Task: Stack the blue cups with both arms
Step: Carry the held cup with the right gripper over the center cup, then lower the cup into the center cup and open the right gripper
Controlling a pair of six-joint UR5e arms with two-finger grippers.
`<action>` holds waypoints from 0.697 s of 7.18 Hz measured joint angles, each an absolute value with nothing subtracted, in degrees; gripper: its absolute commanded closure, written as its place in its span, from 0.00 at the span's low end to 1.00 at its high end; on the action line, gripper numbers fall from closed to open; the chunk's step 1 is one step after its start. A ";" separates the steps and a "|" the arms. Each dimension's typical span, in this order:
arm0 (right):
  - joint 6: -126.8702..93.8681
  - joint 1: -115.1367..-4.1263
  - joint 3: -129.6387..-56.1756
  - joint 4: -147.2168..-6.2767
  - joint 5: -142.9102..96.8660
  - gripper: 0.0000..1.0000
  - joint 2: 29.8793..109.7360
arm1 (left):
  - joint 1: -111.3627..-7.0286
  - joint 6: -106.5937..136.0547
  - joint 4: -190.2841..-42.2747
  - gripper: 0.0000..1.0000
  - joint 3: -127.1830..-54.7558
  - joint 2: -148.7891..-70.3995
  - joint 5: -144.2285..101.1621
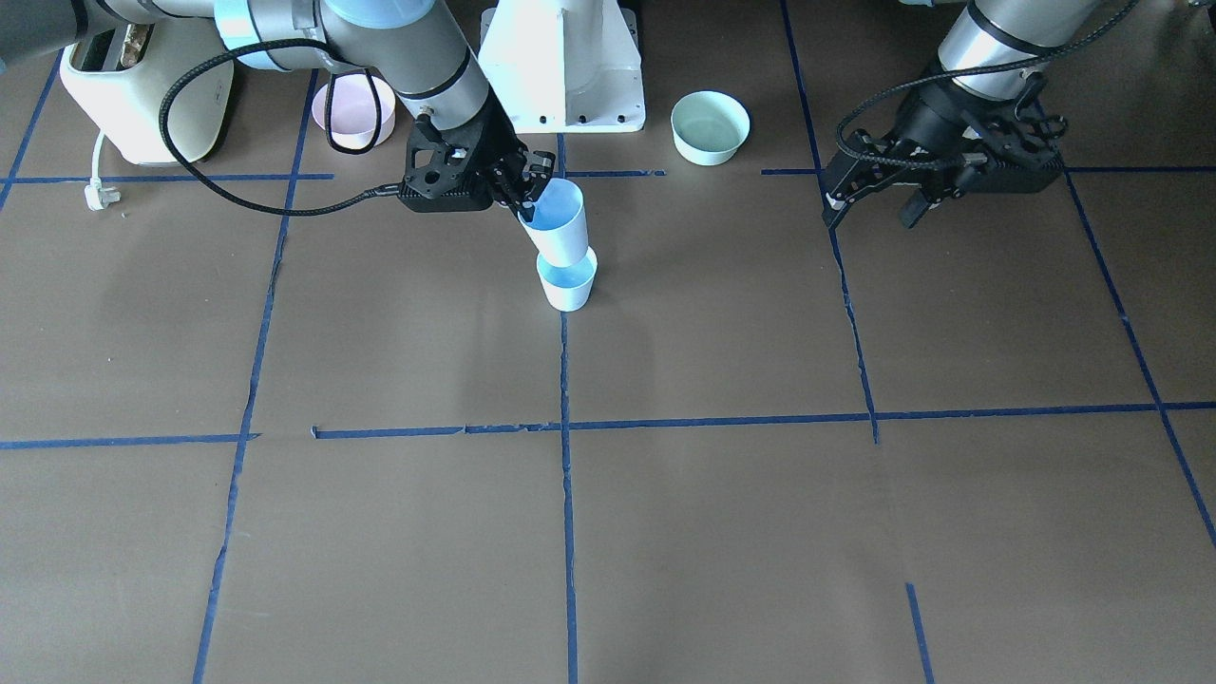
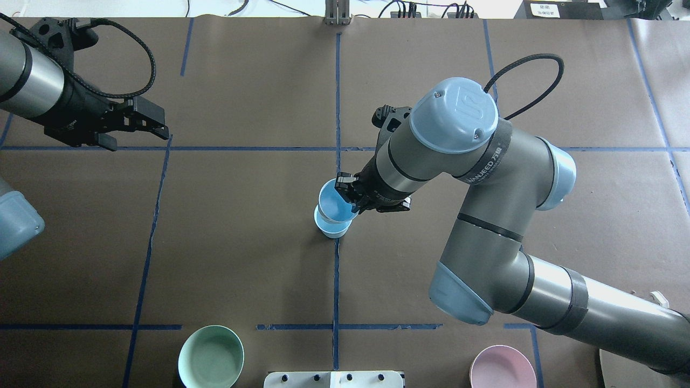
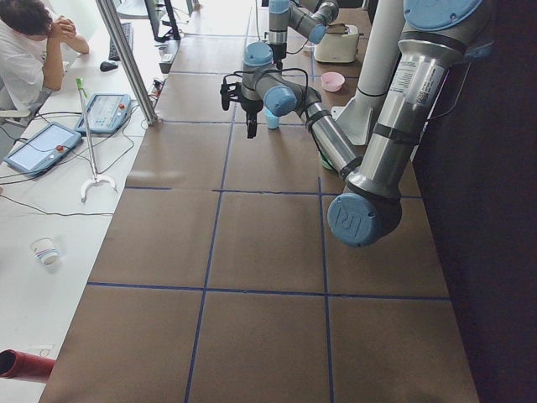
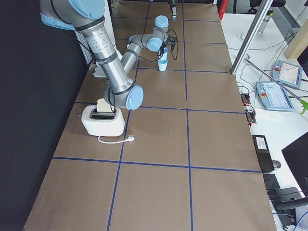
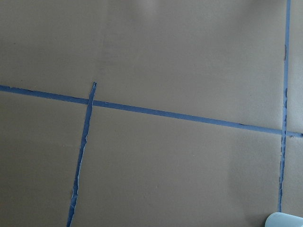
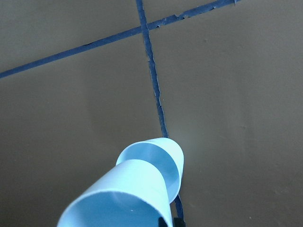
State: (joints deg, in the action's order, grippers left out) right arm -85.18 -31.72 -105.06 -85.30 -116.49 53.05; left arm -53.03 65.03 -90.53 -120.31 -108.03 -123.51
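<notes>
Two pale blue cups are at the table's centre. One cup [image 1: 568, 283] stands upright on the table. My right gripper [image 1: 527, 195] is shut on the rim of the other blue cup [image 1: 556, 223] and holds it tilted, its base at the mouth of the standing one. From overhead, the held cup [image 2: 334, 205] covers most of the lower cup [image 2: 330, 229], with the right gripper [image 2: 349, 198] beside it. The right wrist view shows the held cup [image 6: 123, 194] in front of the lower cup [image 6: 165, 156]. My left gripper [image 1: 874, 204] is open and empty, off to the side [image 2: 145, 121].
A mint-green bowl [image 1: 710, 126] and a pink bowl [image 1: 353, 111] stand near the white pedestal [image 1: 562, 66]. A cream toaster [image 1: 142, 85] with a loose plug [image 1: 100, 195] stands by the right arm's base. Blue tape lines cross the brown table.
</notes>
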 measured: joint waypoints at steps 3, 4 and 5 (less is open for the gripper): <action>-85.19 -31.03 -103.49 -85.60 -116.20 0.98 52.40 | -52.90 65.24 -90.47 0.00 -120.43 -108.05 -123.57; -85.17 -30.84 -103.28 -85.65 -116.20 0.93 52.55 | -52.87 65.43 -90.50 0.00 -120.47 -108.11 -123.57; -85.15 -30.74 -102.99 -85.68 -116.15 0.83 52.56 | -52.84 65.52 -90.52 0.00 -120.51 -108.15 -123.57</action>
